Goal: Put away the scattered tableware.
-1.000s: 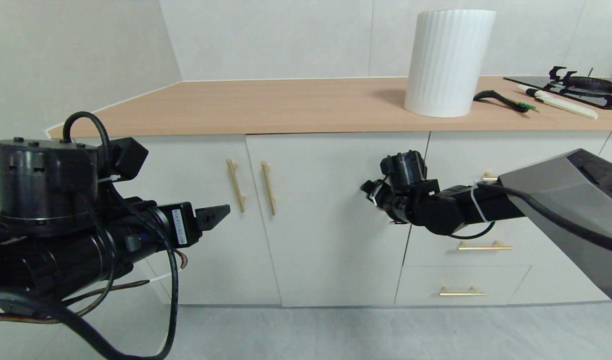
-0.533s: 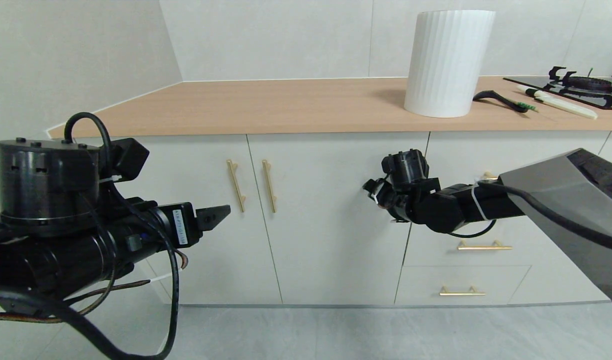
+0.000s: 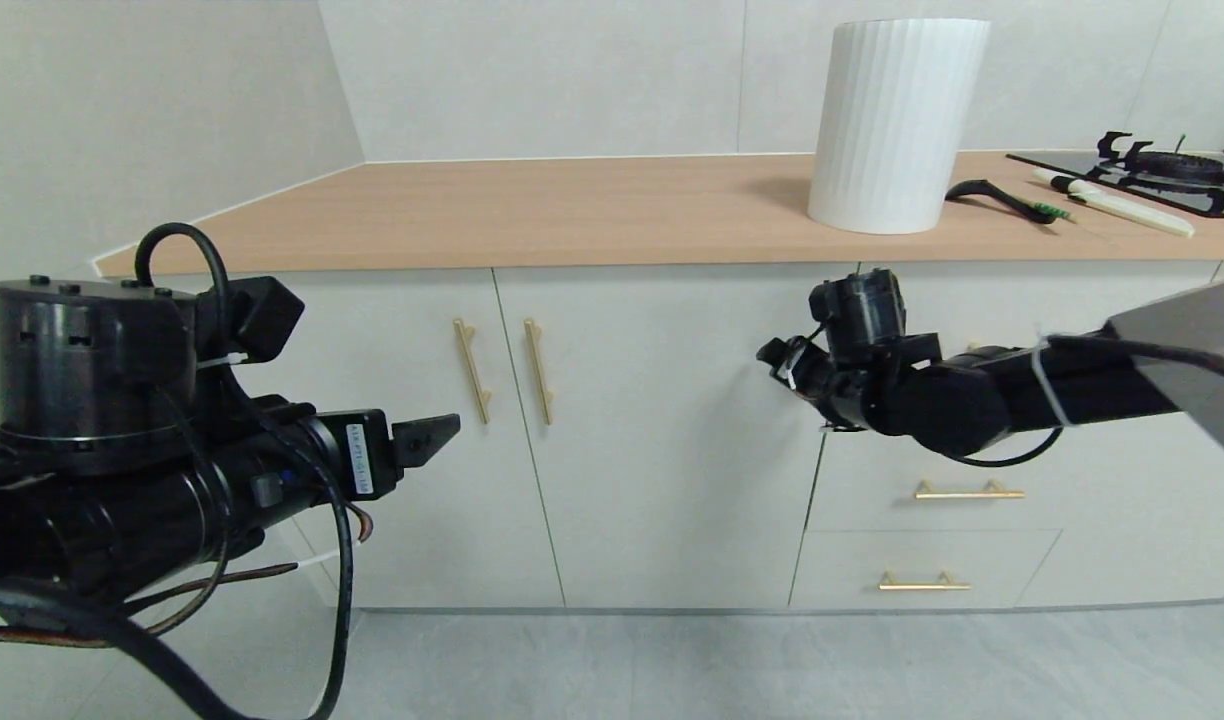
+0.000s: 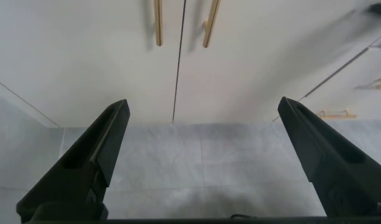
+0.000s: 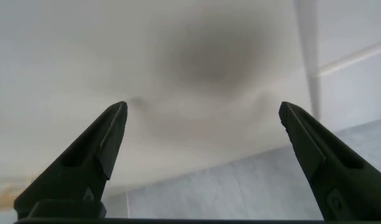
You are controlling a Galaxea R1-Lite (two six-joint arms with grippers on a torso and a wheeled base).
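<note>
Listing contents, largest first, each placed against the white ribbed container (image 3: 897, 125).

1. Cabinet front (image 3: 662, 440): pale doors and drawers, directly below the container.
2. Wooden countertop (image 3: 532, 215): carries the container and stretches away to its left.
3. Container itself: tall, upright, probably the holder meant for the tableware, since it stands just beside the loose pieces.
4. Left gripper (image 4: 202, 104): well left of the container and lower, level with the doors. Its jaws are spread wide with nothing between them, so it looks parked rather than working.
5. Right gripper (image 5: 203, 109): below the container, close to the cabinet face. Its jaws are likewise parted and empty, as suits a hand backing off after pushing the cabinet door shut.
6. Hob (image 3: 1162, 170): far to the container's right.
7. Tableware: a black-handled utensil (image 3: 992, 192) just right of the container, and a long white piece (image 3: 1132, 212) farther right, near the hob. Both lie flat on the countertop; their exact kind is hard to tell.
8. Gold door handles (image 3: 537, 372): below and left of the container.
9. White label (image 3: 359, 458) on the left arm: print too small to read.
</note>
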